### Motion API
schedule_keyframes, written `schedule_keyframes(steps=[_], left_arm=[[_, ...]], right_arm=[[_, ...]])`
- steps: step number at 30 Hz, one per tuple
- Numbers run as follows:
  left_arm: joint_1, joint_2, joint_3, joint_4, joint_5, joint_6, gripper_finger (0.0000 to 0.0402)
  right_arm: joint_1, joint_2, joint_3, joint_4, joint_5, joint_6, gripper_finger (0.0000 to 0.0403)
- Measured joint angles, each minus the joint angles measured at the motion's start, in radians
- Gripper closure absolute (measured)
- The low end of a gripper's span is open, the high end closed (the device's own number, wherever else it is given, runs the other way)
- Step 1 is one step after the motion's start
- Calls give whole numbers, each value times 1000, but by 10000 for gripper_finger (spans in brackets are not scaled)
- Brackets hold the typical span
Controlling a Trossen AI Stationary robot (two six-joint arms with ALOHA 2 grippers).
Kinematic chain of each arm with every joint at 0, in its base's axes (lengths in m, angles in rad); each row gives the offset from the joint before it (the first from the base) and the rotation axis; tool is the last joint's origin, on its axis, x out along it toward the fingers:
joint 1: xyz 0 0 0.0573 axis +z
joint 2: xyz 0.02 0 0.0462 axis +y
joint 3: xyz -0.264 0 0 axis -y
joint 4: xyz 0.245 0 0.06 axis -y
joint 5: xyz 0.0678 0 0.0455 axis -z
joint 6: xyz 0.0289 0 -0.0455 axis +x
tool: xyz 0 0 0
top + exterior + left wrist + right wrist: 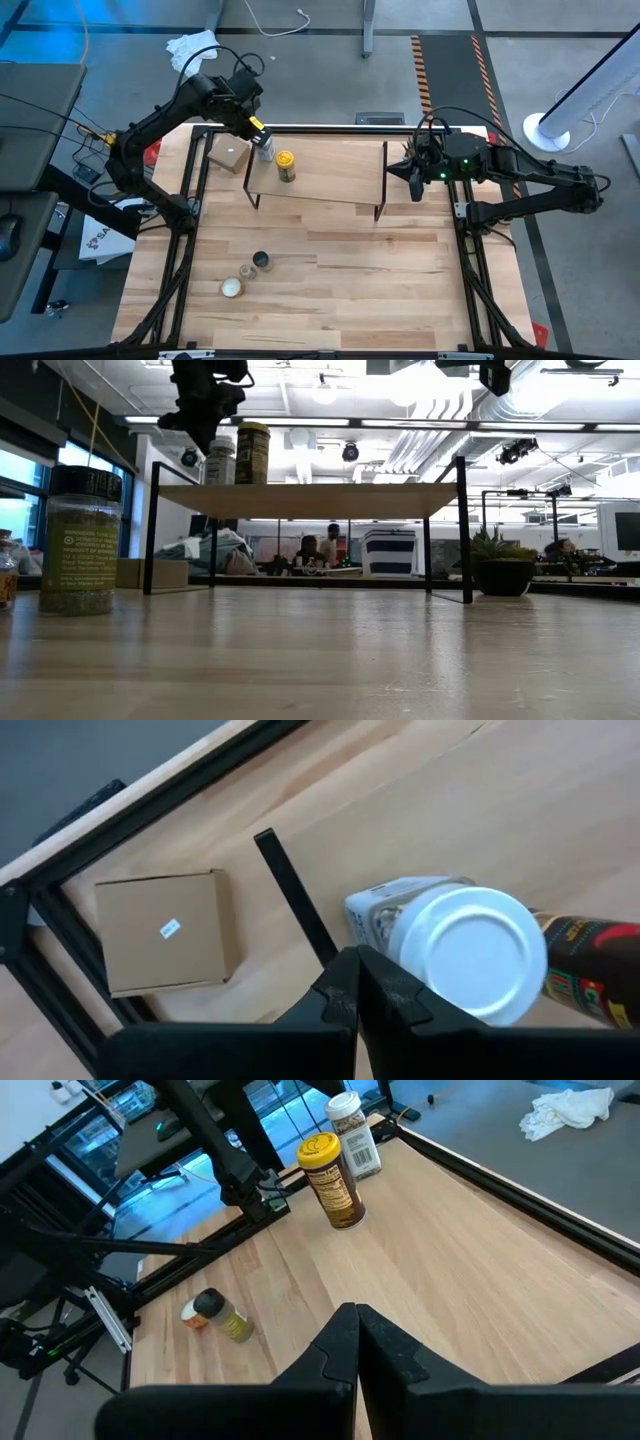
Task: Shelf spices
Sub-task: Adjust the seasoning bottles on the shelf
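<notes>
The shelf (330, 178) stands on the table's far half, a light plank (300, 500) on black legs. Two spice jars stand upright on its left end: the yellow one (286, 165) (330, 1180) and the white-capped one (264, 150) (470, 950). My left gripper (355, 980) (255, 127) is shut, just beside and above the white cap. My right gripper (355, 1342) (414, 180) is shut and hovers at the shelf's right end. The black-capped jar (261, 262) (80, 540) and the small glass jar (246, 272) stand on the table's near left. My left gripper stands shut close beside the white-capped jar's lid (420, 935), coming from above. Whether a finger touches the lid, I cannot tell. The jar stands upright on the shelf plank.
A small cardboard box (228, 155) (160, 930) lies on the table just left of the shelf. Another pale-lidded jar (232, 288) stands near the small glass one. The black table frame (190, 200) runs along both sides. The plank's middle and right (340, 175) are bare.
</notes>
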Motion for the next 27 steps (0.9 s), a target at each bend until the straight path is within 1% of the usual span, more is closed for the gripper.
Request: schedule_keyframes(steps=[12, 18, 27], left_arm=[[-58, 33, 0, -14, 34, -35, 401], [-91, 43, 0, 29, 46, -67, 401], [-138, 93, 0, 159, 79, -117, 401]], right_arm=[[0, 0, 0, 0, 0, -20, 403], [0, 0, 0, 0, 7, -22, 403], [0, 0, 0, 0, 22, -37, 403]])
